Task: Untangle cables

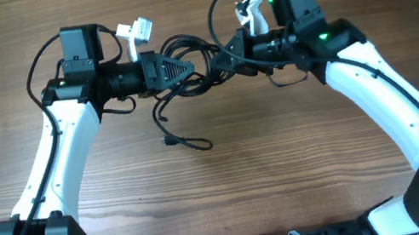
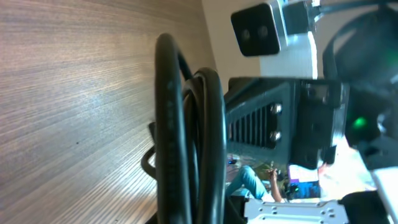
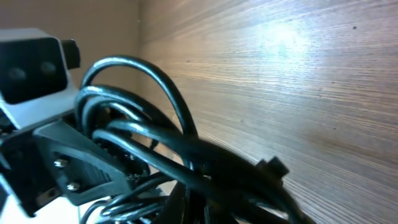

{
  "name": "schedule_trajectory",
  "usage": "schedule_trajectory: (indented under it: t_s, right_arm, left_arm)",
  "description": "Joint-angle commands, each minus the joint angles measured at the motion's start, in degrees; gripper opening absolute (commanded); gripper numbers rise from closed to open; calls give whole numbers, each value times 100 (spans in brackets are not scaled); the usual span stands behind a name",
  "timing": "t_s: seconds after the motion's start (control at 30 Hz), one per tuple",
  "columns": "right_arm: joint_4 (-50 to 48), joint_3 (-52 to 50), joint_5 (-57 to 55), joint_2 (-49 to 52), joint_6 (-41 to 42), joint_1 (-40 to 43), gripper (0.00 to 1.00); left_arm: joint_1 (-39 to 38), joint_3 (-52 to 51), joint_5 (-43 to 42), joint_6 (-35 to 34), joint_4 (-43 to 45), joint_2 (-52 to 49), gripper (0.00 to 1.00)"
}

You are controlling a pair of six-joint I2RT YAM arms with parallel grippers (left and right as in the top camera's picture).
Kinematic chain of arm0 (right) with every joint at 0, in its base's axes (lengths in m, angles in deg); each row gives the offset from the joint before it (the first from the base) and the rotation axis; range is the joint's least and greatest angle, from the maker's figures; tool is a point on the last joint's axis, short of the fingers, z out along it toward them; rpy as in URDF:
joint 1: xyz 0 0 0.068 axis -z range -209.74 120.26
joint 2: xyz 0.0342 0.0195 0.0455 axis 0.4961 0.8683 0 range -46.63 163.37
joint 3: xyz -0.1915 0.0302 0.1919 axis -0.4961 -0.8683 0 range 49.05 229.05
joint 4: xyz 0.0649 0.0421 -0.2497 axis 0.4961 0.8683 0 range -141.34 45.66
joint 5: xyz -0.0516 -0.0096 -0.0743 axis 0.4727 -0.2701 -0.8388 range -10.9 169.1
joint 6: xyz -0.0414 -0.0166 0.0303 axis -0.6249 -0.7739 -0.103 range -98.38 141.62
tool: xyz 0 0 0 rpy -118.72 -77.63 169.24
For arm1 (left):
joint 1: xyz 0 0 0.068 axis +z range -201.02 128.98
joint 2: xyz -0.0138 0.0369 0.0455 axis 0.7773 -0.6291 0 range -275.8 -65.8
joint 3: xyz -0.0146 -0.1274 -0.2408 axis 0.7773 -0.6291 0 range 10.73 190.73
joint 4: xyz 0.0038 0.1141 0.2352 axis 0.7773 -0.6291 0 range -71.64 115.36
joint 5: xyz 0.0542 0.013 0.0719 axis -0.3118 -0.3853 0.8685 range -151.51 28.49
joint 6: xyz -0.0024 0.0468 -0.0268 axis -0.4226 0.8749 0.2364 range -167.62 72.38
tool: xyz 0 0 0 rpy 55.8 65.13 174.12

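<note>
Overhead, left gripper (image 1: 194, 67) clamped on cables (image 1: 185, 142), right gripper (image 1: 221, 56) clamped on them too

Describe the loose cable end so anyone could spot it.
Over the wooden table, find the cable tangle at top centre. One thin strand trails down from it; its small plug hangs alone above bare wood, clear of the bunched loops.

two arms, left arm (image 1: 54, 166) and right arm (image 1: 389, 103). two tools, left tool (image 1: 189, 67) and right tool (image 1: 222, 56). one tangle of black cables (image 1: 180, 47), perhaps two or three strands, too knotted to count surely. one plug end (image 1: 169, 143) showing. one desk (image 1: 307, 182).
</note>
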Motion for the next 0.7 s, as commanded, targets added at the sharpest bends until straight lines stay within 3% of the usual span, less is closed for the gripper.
schedule_trajectory:
  t_s: [0.0,0.27,0.4,0.67]
  right_arm:
    - [-33,-17,81,118,-339,651,4]
    - [-407,-17,813,118,-317,1368,4]
    - [-540,-17,938,118,-317,1364,4]
    - [-894,-17,879,120,-293,911,4]
  left_arm:
    - [70,66,160,487,-238,74,4]
    - [70,66,544,1331,-1023,74,4]
    - [70,66,529,1327,-1064,74,4]
    - [2,66,-1681,1637,-1060,74,4]
